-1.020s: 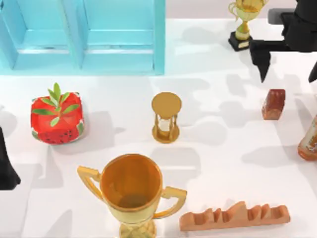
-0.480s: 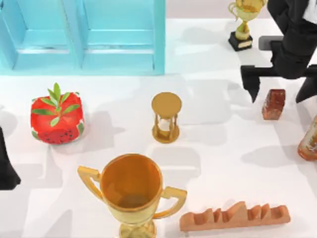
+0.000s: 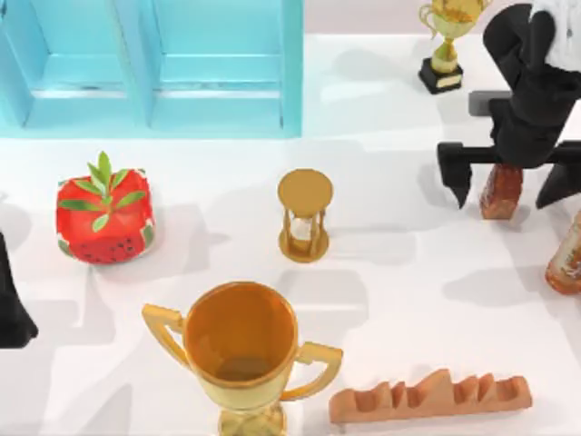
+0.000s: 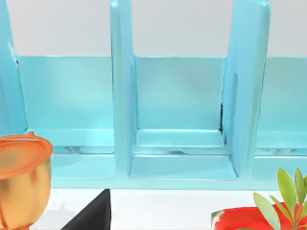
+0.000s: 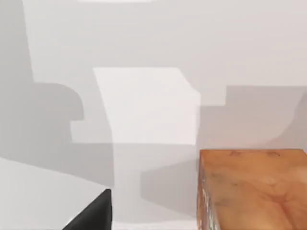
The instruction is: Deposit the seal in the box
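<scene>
Two spread fingers of the right claw (image 3: 507,174) straddle the seal (image 3: 501,191) — well apart from the box (image 3: 292,68)

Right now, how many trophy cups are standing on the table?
2. The large gold trophy is at the near edge, left of the notched bar. The small trophy is at the far right, beside the right arm.

Seal (image 3: 500,193) sitting far right, between right gripper's (image 3: 507,182) spread fingers. Box (image 3: 150,68) standing back left. Hourglass (image 3: 304,216) centre, big trophy (image 3: 241,350) in front, notched bar (image 3: 429,396) lying front right.
</scene>
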You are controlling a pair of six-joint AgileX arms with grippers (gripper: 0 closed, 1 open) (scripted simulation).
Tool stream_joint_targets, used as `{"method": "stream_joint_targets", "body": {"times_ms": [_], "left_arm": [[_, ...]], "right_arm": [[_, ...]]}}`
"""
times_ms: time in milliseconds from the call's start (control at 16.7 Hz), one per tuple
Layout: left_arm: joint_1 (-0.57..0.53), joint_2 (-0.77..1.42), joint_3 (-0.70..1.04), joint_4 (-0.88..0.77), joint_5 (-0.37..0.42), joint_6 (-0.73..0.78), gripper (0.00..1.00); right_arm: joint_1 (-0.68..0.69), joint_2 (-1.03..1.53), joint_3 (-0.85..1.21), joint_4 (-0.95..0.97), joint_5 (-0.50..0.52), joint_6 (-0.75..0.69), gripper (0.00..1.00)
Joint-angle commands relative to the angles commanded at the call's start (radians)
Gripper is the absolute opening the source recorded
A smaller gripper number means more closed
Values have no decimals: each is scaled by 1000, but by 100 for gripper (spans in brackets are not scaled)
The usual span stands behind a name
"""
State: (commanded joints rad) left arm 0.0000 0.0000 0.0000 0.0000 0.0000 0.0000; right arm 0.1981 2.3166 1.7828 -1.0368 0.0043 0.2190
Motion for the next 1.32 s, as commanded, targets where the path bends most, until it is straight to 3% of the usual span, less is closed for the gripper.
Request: {"method": "stream_joint_targets", "body": {"times_ms": [720,1320], "left_arm": [[0,0,0,0,0,0,100],[0,0,0,0,0,0,100]], "right_arm": [[0,0,0,0,0,0,2],[-1,0,3,-3,1,0,0]]}}
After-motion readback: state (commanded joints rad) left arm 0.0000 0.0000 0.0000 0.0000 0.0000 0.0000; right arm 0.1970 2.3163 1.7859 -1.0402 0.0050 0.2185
